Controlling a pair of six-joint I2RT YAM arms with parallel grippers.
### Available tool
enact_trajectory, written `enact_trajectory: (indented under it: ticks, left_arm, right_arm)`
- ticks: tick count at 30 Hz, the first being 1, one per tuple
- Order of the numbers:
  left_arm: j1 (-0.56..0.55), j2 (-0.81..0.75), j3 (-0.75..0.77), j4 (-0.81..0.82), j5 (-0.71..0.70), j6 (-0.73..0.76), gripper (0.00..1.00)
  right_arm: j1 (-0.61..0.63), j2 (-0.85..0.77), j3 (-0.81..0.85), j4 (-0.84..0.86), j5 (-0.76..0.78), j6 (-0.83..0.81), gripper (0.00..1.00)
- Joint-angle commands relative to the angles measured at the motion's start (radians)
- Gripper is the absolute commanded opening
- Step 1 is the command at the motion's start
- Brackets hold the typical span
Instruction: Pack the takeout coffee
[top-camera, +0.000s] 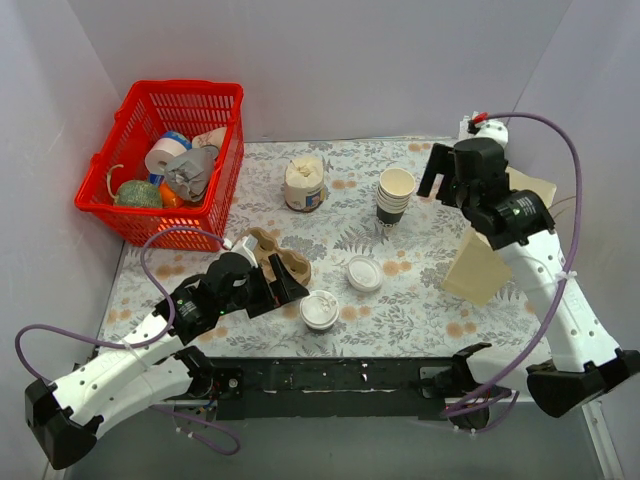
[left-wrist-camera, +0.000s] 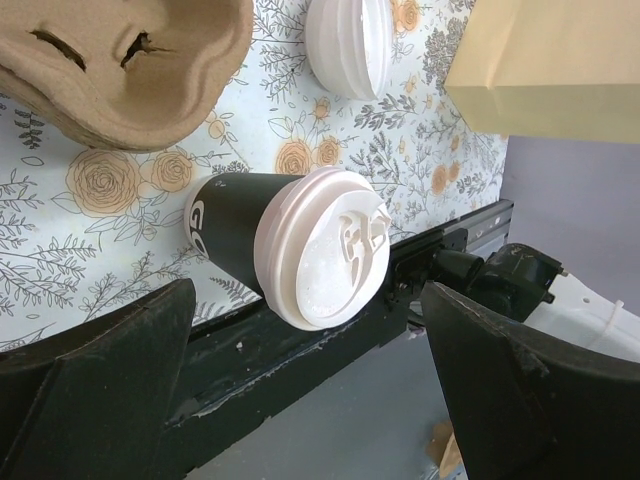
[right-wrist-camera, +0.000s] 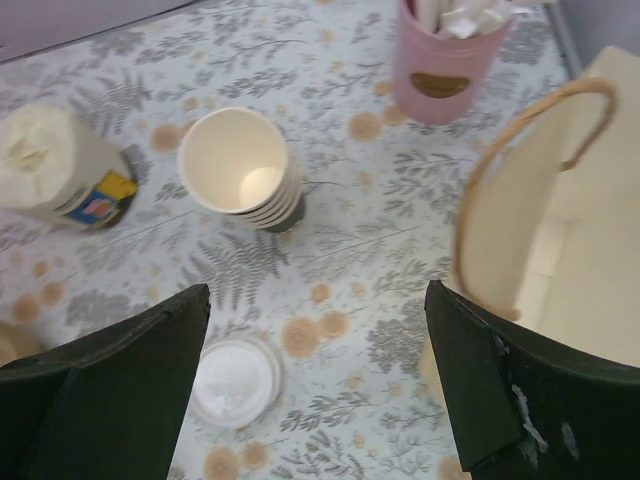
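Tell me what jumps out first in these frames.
The red basket, crammed with odds and ends in the far left corner, grabs the eye first. Next is the takeout coffee, a white lid on a dark cup near the table's front edge, with the open left gripper facing it. A tan paper bag stands at the right.
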Motion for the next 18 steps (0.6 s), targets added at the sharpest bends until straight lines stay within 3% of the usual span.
enact_trajectory:
  ticks: [1,5,14,18]
  left_arm:
    - [-0.004,-0.006,-0.013,0.013,0.02,0.016,0.98]
    - [-0.004,-0.003,-0.03,0.036,0.04,0.013,0.98]
    - [-0.004,0.028,-0.022,0.044,0.045,0.024,0.98]
    - [-0.004,0.039,-0.021,0.064,0.058,0.028,0.98]
  right_arm:
    - [-0.135,0.019,0.12,-0.11,0.069,-0.082,0.96]
    - [-0.255,0.006,0.133,-0.122,0.008,-0.126,0.96]
    - [-0.298,-0.091,0.067,-0.105,-0.099,-0.166,0.93]
    - [-0.298,-0.152,0.039,-0.021,-0.353,-0.206,0.91]
